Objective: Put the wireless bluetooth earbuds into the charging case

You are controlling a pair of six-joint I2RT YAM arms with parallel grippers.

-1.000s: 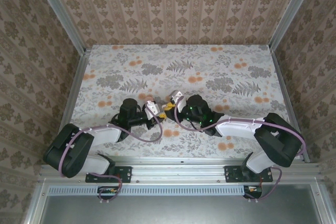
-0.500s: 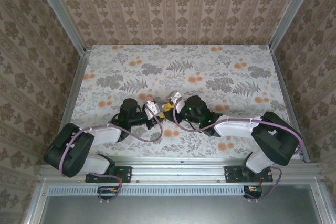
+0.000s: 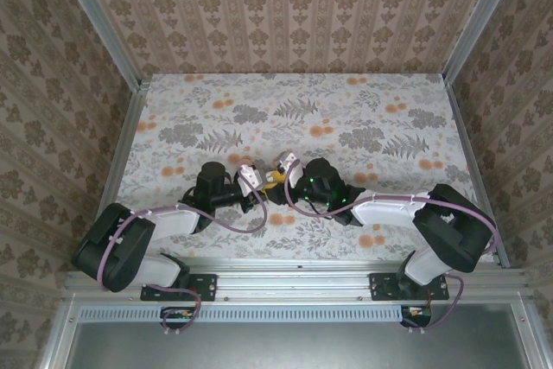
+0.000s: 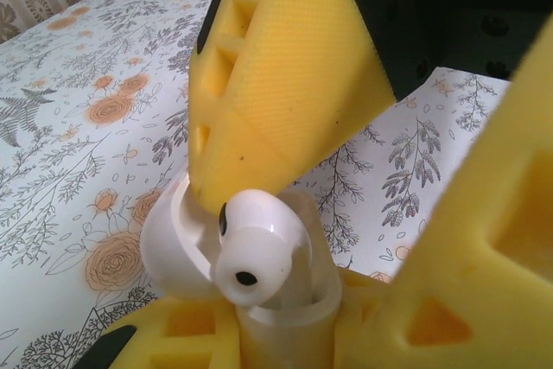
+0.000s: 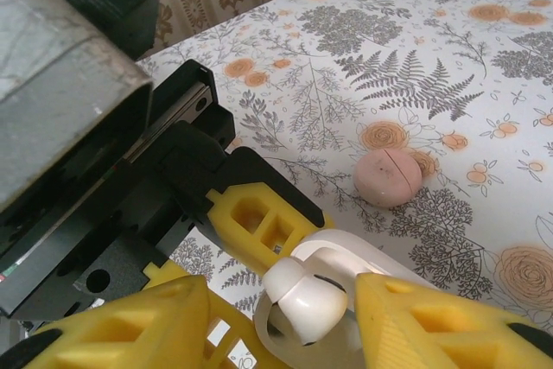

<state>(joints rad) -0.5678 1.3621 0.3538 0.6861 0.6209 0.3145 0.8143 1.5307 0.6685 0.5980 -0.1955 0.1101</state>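
The white charging case (image 4: 169, 241) stands with its lid open, pinched between the yellow fingers of my left gripper (image 4: 298, 345), which is shut on it. One white earbud (image 4: 256, 248) sits in the mouth of the case, its stem end down and its rounded head sticking out. My right gripper (image 5: 281, 327) straddles that earbud (image 5: 309, 298) from above with its jaws open and a small gap on each side. The case's open rim (image 5: 354, 250) shows behind the earbud. The two grippers meet at the near middle of the table, left gripper (image 3: 253, 181) against right gripper (image 3: 278, 176).
A round pinkish disc (image 5: 387, 177) lies on the floral tablecloth (image 5: 484, 84) a short way beyond the case. Patterned walls and metal rails enclose the table (image 3: 346, 110) on three sides. The far half of the cloth is open room.
My right gripper's jaws have spread apart and let go of the earbud, which now rests in the case. The right arm has edged slightly left; the left has held still.
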